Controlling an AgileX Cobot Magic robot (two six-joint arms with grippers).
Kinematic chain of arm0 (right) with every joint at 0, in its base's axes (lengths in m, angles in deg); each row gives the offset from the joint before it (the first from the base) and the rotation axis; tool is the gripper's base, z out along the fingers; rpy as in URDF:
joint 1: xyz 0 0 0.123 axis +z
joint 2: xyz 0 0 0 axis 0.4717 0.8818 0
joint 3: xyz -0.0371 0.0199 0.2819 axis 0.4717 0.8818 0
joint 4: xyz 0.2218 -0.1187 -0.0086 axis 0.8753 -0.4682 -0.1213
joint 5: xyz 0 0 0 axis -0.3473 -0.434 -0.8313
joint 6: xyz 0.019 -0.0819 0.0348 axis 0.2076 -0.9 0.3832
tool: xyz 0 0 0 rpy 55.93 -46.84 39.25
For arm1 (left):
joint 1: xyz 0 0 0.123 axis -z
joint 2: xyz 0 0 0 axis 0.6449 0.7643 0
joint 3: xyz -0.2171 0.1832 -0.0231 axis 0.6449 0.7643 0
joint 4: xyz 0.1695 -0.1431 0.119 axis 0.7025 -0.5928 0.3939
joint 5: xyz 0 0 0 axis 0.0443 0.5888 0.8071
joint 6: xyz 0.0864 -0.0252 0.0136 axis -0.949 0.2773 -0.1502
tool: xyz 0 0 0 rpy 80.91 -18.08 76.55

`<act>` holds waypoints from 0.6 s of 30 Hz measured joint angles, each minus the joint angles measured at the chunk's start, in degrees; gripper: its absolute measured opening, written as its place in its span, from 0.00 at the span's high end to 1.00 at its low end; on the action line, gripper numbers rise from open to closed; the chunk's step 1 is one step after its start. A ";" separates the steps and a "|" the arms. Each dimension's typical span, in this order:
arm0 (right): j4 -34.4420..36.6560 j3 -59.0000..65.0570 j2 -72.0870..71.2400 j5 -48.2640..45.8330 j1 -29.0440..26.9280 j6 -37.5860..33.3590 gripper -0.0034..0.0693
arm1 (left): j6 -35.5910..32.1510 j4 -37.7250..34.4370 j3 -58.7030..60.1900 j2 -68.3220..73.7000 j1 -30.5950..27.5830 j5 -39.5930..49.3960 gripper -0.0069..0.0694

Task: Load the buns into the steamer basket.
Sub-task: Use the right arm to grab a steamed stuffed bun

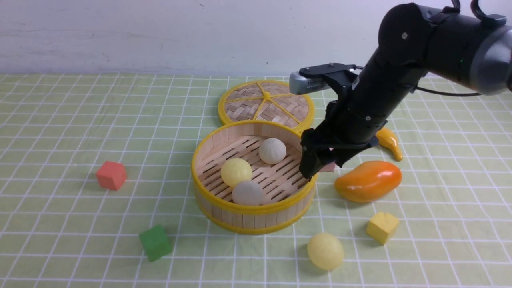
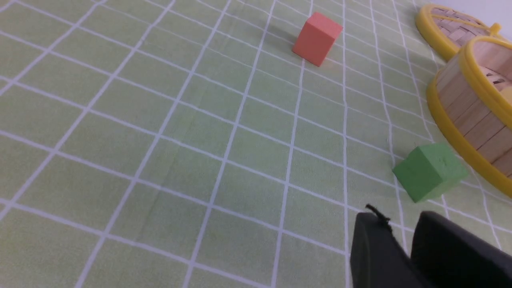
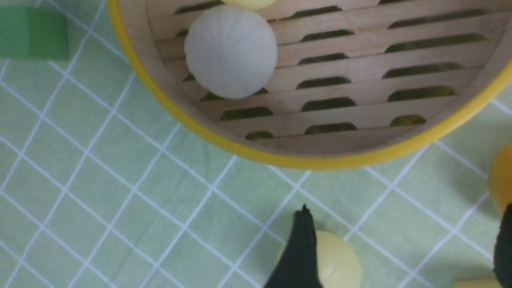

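Green checked cloth (image 1: pixel 80 120): 3 buns (image 1: pixel 236 172) lie inside the basket (image 1: pixel 248 210); the 4th bun (image 1: pixel 325 251) lies outside its near rim. Right gripper (image 1: pixel 318 168), jaws wide and empty, hangs over the basket's right rim, apart from that bun.

one of the right fingers (image 3: pixel 300 248) partly hides the loose yellow bun (image 3: pixel 338 260).

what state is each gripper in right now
left gripper: empty, jaws close together, cannot tell if fully shut
right gripper: open, holding nothing
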 joint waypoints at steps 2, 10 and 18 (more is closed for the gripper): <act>-1.11 1.32 -1.46 -0.28 0.00 -0.31 0.14 | 0.00 0.00 0.00 0.00 0.00 0.00 0.71; -5.60 7.69 -7.20 -0.23 0.00 -1.39 0.14 | 0.00 0.00 0.00 0.00 0.00 0.00 0.70; -0.06 13.37 -7.76 -1.16 1.53 -2.94 0.14 | 0.00 0.00 0.00 0.00 0.00 0.00 0.69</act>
